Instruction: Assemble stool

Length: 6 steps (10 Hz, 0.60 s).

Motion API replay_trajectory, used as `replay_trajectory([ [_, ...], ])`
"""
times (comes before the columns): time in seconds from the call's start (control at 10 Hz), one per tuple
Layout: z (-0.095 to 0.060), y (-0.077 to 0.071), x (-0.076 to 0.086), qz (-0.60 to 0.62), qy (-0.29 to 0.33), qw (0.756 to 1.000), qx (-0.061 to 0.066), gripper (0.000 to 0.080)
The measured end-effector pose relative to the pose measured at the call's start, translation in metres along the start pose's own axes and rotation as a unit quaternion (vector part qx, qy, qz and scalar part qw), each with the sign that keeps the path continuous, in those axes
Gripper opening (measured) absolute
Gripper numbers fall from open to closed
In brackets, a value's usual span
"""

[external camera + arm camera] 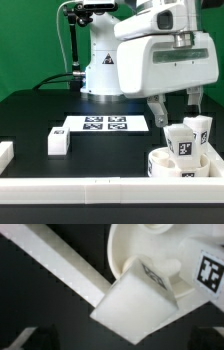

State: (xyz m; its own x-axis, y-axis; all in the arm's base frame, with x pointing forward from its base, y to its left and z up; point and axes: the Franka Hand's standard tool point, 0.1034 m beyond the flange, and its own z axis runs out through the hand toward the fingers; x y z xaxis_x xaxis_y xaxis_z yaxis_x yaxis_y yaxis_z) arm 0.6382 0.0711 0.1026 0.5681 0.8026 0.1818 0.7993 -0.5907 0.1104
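The white round seat lies at the exterior view's right, against the front rail. Two white tagged legs stand up from it, one nearer and one behind. A third leg lies loose on the table at the exterior view's left. My gripper hangs open just above the two standing legs. In the wrist view a leg fills the middle, with the seat behind it. My gripper stands wide apart either side of the leg's near end, not touching it.
The marker board lies mid-table in front of the robot base. A long white rail runs along the front edge, seen also in the wrist view. A short white rail piece sits at the exterior view's left.
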Motion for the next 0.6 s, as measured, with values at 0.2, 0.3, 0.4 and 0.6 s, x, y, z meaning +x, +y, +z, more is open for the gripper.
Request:
replay_trajectory([
  [0.2, 0.0009, -0.0028, 0.0024, -0.091, -0.012, 0.996, -0.006, 0.0649],
  [0.3, 0.0021, -0.0043, 0.0029, -0.13, -0.017, 0.991, -0.008, 0.0649],
  [0.4, 0.0042, -0.0064, 0.0034, -0.159, -0.022, 0.987, -0.008, 0.0649],
  [0.6, 0.0098, -0.0081, 0.0011, -0.246, -0.035, 0.969, -0.008, 0.0649],
])
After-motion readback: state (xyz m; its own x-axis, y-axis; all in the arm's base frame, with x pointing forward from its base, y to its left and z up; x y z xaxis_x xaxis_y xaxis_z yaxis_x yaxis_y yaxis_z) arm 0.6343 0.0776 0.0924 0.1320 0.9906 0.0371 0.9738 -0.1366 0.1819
